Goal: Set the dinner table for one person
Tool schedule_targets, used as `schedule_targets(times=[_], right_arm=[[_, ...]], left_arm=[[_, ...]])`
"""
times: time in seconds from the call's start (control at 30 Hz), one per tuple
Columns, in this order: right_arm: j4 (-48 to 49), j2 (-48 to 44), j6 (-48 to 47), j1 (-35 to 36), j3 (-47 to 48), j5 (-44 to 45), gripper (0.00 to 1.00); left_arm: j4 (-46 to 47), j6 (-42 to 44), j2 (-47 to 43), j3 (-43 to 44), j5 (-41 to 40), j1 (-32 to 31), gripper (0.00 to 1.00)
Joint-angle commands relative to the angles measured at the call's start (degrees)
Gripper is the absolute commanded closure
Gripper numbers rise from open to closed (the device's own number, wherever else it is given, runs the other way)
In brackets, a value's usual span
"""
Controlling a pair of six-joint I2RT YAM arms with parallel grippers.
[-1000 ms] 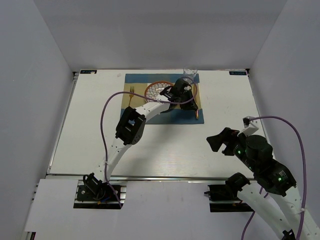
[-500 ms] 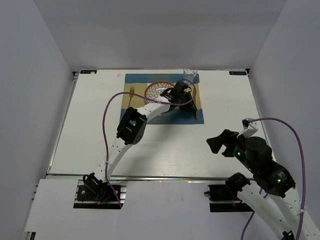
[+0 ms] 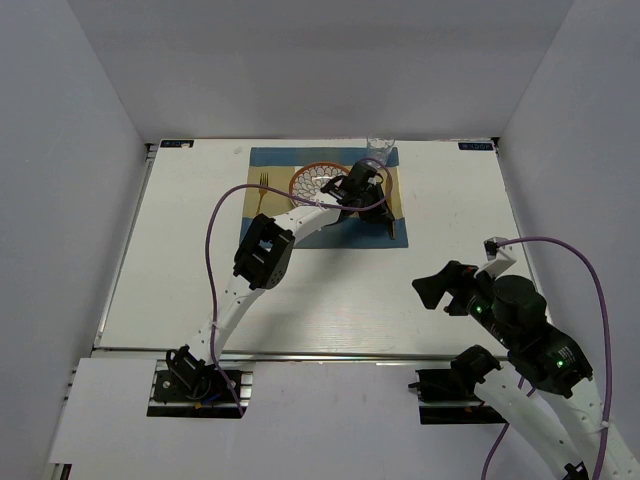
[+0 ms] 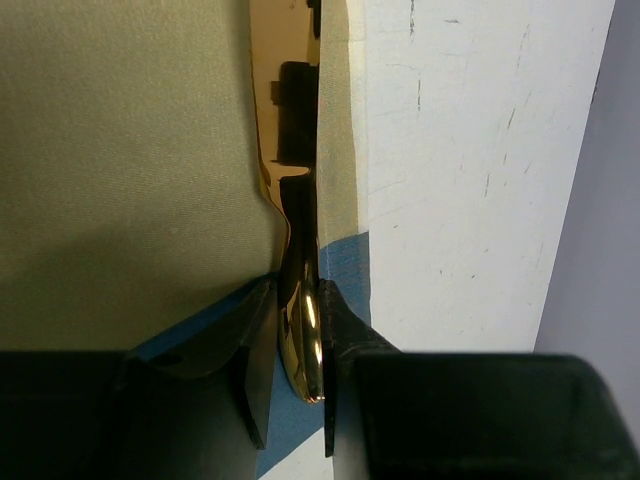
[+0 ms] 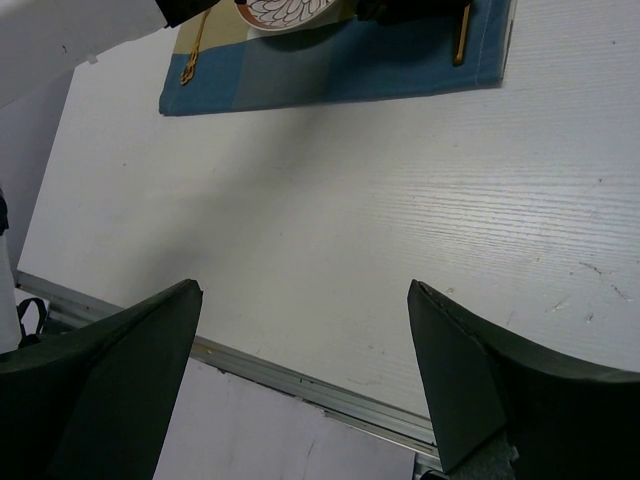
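Observation:
The white dinner table (image 3: 180, 260) carries a blue-and-tan placemat (image 3: 268, 210) at the back centre. On the mat are a patterned plate (image 3: 312, 181), a gold fork (image 3: 264, 183) to its left and a clear glass (image 3: 378, 151) at the back right corner. My left gripper (image 3: 387, 222) reaches over the mat's right strip. In the left wrist view it (image 4: 298, 350) is shut on the handle of a gold knife (image 4: 288, 120), which lies along the mat's right edge. My right gripper (image 3: 440, 285) is open and empty above the table's near right part, and it (image 5: 305, 300) holds nothing in the right wrist view.
A metal rail (image 5: 300, 375) runs along the table's near edge. Grey walls enclose the table on three sides. The left arm's purple cable (image 3: 215, 230) arches over the table's left half. The right wrist view shows the mat (image 5: 340, 70) and knife (image 5: 462, 38) far ahead.
My left gripper has lowered the gold knife to the mat's right edge. My right arm has barely moved.

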Motion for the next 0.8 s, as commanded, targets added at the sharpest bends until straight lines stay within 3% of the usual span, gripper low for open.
schedule_targets(times=[0.0,0.3,0.6,0.63,0.67,0.77], right_arm=[[0.5,-0.8,-0.9,0.0,-0.1,-1.4,0.11],[0.7,-1.3,-1.1,-0.1,0.3,-2.7,0.11],[1.2,-1.5,-1.4,-0.1,1.5,-2.5,0.11],[1.4,-1.6,-1.6,-0.1,2.1,-2.5,0.11],[1.6,-1.5,-2.0,-0.3,2.4,-2.7,0.11],[1.4,-0.8,-3.3,0.0,4.6,-2.0,0.11]], left_arm=[[1.9,-0.1,-0.1,1.6,-0.9,0.1,0.69],[2.3,0.3,-1.1,1.6,-0.4,0.1,0.52],[-1.5,2.6,-10.2,0.0,-2.5,-0.4,0.49],[-2.1,3.2,-12.1,-0.9,-2.7,-0.4,0.45],[-3.0,3.8,-14.0,-3.0,-3.2,-1.0,0.03],[-7.3,6.2,-21.6,-6.7,-6.5,-1.7,0.02]])
